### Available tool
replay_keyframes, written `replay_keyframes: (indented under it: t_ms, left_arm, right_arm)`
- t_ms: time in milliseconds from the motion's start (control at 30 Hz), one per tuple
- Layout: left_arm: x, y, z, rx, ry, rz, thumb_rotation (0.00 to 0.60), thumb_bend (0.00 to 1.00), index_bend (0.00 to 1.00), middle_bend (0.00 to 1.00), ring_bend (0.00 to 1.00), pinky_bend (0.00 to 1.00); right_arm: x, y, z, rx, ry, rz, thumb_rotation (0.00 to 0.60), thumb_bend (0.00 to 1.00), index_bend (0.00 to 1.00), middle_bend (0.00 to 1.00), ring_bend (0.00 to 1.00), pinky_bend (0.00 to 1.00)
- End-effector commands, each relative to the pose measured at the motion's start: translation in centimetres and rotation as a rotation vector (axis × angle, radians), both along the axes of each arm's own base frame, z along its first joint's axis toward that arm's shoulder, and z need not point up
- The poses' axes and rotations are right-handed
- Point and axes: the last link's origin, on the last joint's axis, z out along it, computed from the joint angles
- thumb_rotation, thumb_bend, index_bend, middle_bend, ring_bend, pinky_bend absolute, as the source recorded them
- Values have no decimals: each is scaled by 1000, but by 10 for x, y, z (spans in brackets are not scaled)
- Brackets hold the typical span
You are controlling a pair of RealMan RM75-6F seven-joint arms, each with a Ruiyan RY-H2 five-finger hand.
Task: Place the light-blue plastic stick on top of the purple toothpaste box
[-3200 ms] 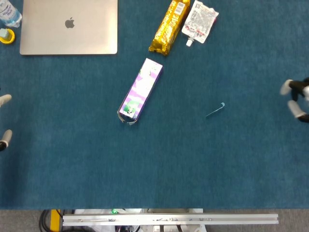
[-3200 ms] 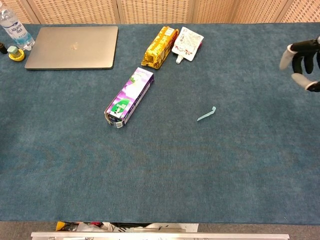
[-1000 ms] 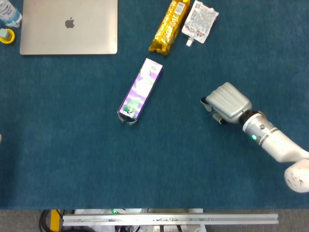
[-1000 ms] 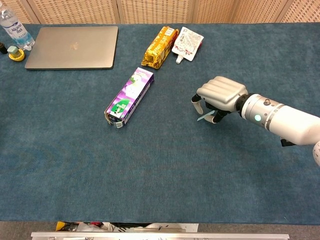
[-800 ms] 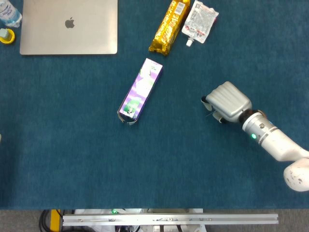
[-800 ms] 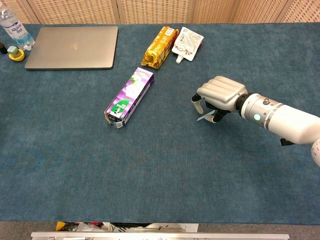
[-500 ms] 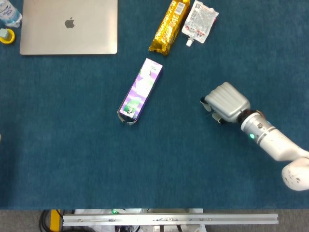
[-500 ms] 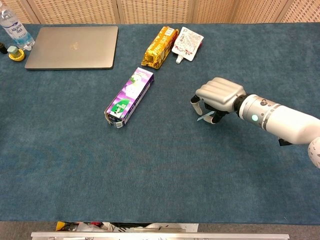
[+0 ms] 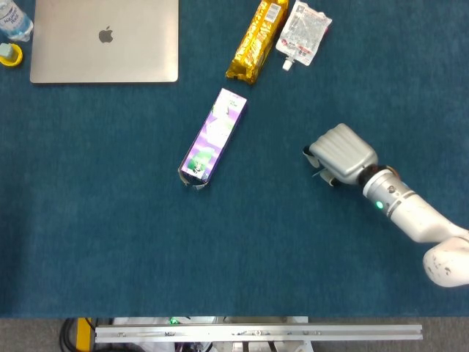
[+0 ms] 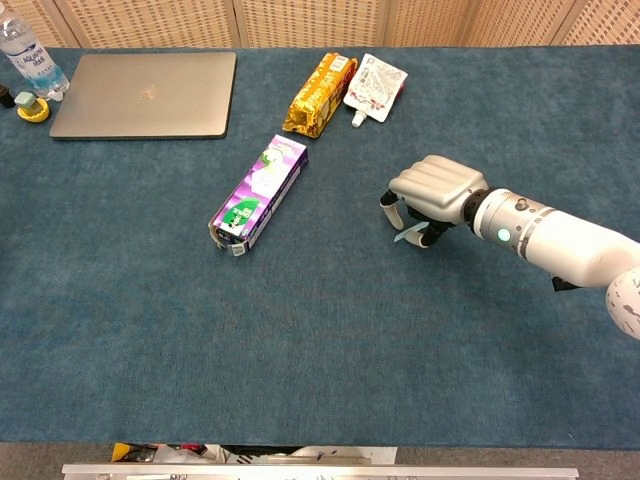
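The purple toothpaste box (image 9: 212, 136) (image 10: 258, 192) lies flat and slanted at the table's middle. To its right, my right hand (image 9: 339, 155) (image 10: 432, 195) is palm down over the light-blue plastic stick (image 10: 404, 238), which lies on the blue cloth. Its fingers curl down around the stick, and only the stick's left end shows between the thumb and the fingertips. I cannot tell whether the fingers pinch it. In the head view the hand hides the stick. My left hand is out of both views.
A closed laptop (image 9: 104, 40) lies at the back left, with a water bottle (image 10: 24, 60) and a yellow cap (image 10: 33, 109) beside it. A gold snack pack (image 9: 256, 40) and a white pouch (image 9: 304, 31) lie behind the box.
My right hand came in from the right edge and settled over the stick. Over the last second it edged slightly left. The stick still lies where it was.
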Motion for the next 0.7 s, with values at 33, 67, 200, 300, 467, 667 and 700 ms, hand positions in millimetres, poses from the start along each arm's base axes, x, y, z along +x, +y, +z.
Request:
replay_keyframes:
  t_ms: [33, 67, 200, 300, 467, 667, 700]
  left_arm:
    - [-1, 0, 0, 2, -1, 2, 600, 258, 207, 143, 143, 101]
    - [-1, 0, 1, 2, -2, 2, 600, 258, 207, 143, 143, 101]
    - [-1, 0, 1, 3, -3, 4, 600, 258, 208, 143, 143, 101]
    - [-2, 0, 1, 3, -4, 3, 600, 258, 207, 143, 143, 101]
    - [-4, -1, 1, 4, -5, 8, 600, 258, 207, 143, 143, 101]
    - [-5, -2, 2, 5, -4, 12, 600, 258, 208, 143, 143, 101]
    - [-4, -2, 2, 7, -5, 11, 600, 258, 208, 143, 143, 101]
  right_arm:
    - [0, 0, 0, 2, 0, -1, 600, 307, 547, 1000, 1000, 1000]
    - [1, 0, -1, 2, 0, -1, 600, 313, 547, 1000, 1000, 1000]
    - [1, 1, -1, 3, 2, 1, 600, 347, 559, 1000, 1000, 1000]
    - [1, 1, -1, 2, 4, 0, 600, 361, 566, 1000, 1000, 1000]
    - [2, 1, -1, -1, 6, 0, 600, 378, 580, 1000, 1000, 1000]
    - [3, 1, 1, -1, -1, -5, 600, 386, 595, 1000, 1000, 1000]
    - [5, 1, 2, -3, -12, -7, 600, 385, 596, 1000, 1000, 1000]
